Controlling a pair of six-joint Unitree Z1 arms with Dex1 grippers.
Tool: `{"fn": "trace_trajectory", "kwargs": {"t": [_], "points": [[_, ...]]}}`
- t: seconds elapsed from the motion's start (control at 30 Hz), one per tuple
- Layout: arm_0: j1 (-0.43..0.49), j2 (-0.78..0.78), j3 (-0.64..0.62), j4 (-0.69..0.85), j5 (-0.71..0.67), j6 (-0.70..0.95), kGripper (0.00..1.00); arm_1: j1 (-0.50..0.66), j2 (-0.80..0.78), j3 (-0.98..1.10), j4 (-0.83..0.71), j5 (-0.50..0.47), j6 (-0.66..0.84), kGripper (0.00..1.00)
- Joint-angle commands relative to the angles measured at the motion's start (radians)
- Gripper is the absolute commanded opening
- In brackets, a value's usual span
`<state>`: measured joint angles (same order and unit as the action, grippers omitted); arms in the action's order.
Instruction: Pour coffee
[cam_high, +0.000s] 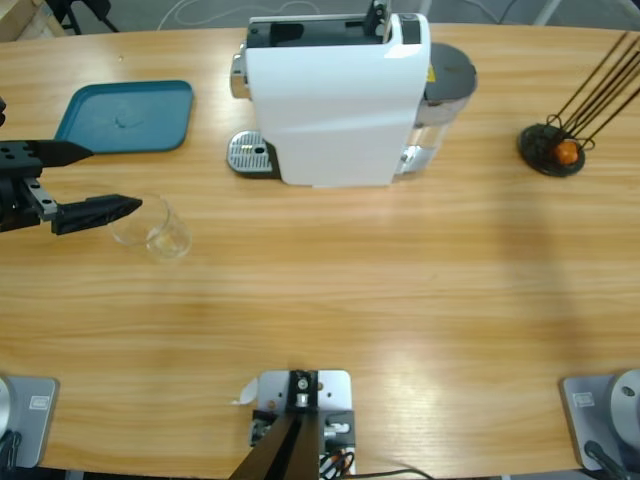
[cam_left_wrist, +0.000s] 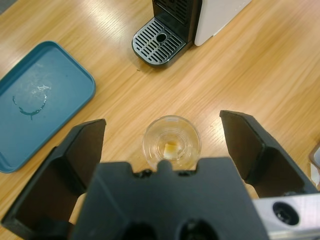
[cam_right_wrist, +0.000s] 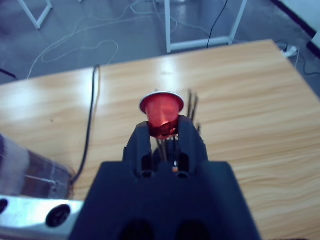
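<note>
Left gripper (cam_high: 88, 184) came in low from the left edge of the table, jaws spread wide. A clear glass (cam_high: 152, 230) stood just off the tips, not between them and not touched. In the left wrist view the glass (cam_left_wrist: 171, 141) sat upright, centred between the two open jaws and a little ahead of the gripper body. Coffee (cam_left_wrist: 171, 149): none seen, only a pale, ice-like cube at the bottom of the glass; the rest looked empty.

A teal tray (cam_high: 128, 117) lay far-left of the glass, with a faint wet ring on it. The white coffee machine (cam_high: 335, 95) stood at the far middle, its round drip grate (cam_high: 249, 155) on the left side, bare, well apart from the glass.

Right gripper (cam_right_wrist: 163, 131) was not seen in the high view. Its wrist view showed the jaws closed narrow on a red capsule (cam_right_wrist: 161, 111), foil rim up, held above the table. A wire capsule stand (cam_high: 553, 145) stood far right with one orange capsule in its base.

Risks, as judged:
- The glass is light and smooth. If the jaws close off-centre, one jaw would meet it first and could push it over or send it sliding.
- A hard squeeze could make it slip out of the jaws.
- The capsule is held only by its lower body; a jolt could tip it out of the grip.
</note>
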<state>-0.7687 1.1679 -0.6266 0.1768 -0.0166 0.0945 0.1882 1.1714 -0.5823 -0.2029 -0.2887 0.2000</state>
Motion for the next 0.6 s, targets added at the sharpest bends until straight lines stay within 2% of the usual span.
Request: {"fn": "trace_trajectory", "kwargs": {"t": [0.03, 0.07, 0.17, 0.23, 0.33, 0.43, 0.6], "points": [[0.009, -0.005, 0.036, -0.027, -0.019, -0.009, 1.000, 0.063, -0.112, -0.160, 0.206, -0.056, -0.003, 0.000], [0.010, -0.005, 0.036, -0.029, -0.019, -0.009, 1.000, 0.070, -0.126, -0.169, 0.210, -0.033, -0.009, 0.000], [0.009, -0.006, 0.036, -0.028, -0.018, -0.009, 1.000, 0.140, -0.155, -0.184, 0.221, 0.234, -0.091, 0.000], [0.009, -0.011, 0.029, -0.029, -0.017, -0.006, 1.000, 0.246, -0.147, -0.195, 0.278, 0.370, -0.198, 0.000], [-0.021, 0.000, -0.020, -0.006, -0.013, 0.065, 1.000, 0.447, -0.086, -0.237, 0.361, 0.427, -0.361, 0.000], [-0.023, -0.005, -0.035, 0.012, -0.005, 0.127, 1.000, 0.565, 0.013, -0.318, 0.395, 0.484, -0.458, 0.000], [-0.023, -0.009, -0.081, 0.015, -0.008, 0.137, 1.000, 0.728, 0.241, -0.552, 0.463, 0.505, -0.497, 0.000]]}}
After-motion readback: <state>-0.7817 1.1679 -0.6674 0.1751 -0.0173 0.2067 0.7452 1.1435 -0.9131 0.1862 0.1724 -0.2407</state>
